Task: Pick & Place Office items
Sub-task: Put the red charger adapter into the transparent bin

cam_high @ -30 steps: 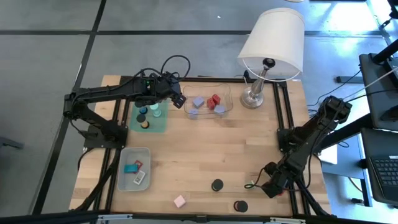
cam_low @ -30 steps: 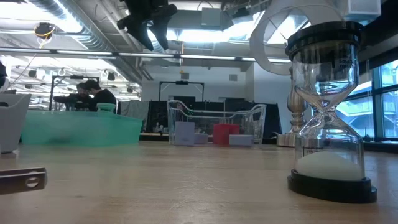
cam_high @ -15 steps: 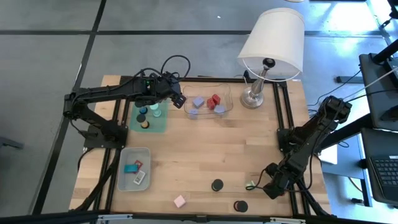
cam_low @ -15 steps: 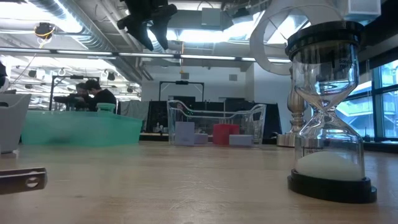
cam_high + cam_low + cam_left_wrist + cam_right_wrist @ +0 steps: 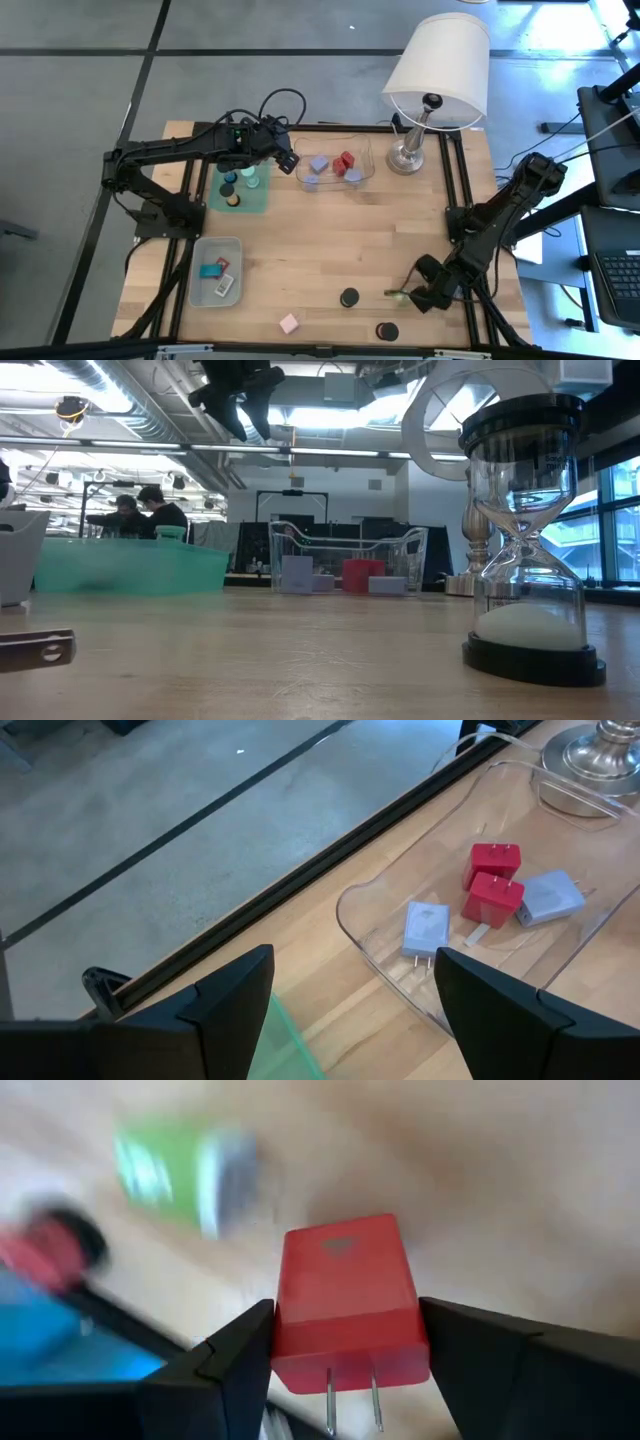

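Observation:
My right gripper [image 5: 346,1315] is shut on a red plug block [image 5: 345,1285] low over the table's near right part [image 5: 418,293]; a green item [image 5: 394,293] lies just beside it. My left gripper [image 5: 355,958] hangs open and empty, high [image 5: 243,400] between the green tray [image 5: 240,190] and the clear tray [image 5: 335,165]. In the clear tray lie red blocks [image 5: 492,885] and lilac blocks [image 5: 427,925]. Two black caps [image 5: 348,297] [image 5: 386,331] and a pink block [image 5: 289,323] rest on the wood near the front edge. My right gripper pinches the red plug block by its two opposite side faces [image 5: 285,1315] between the two fingers [image 5: 230,1355]. Its two metal prongs [image 5: 350,1390] point back toward the wrist. Whether the block touches the table, I cannot tell.
A grey tray [image 5: 215,272] with a teal block sits near left. The white-shaded lamp [image 5: 435,70] stands at the far right corner. An hourglass [image 5: 525,530] stands close in the low view. Bare wood lies across the table's middle [image 5: 340,235].
My right gripper has moved a little toward the table's left edge, nearer the black cap, with the red block held.

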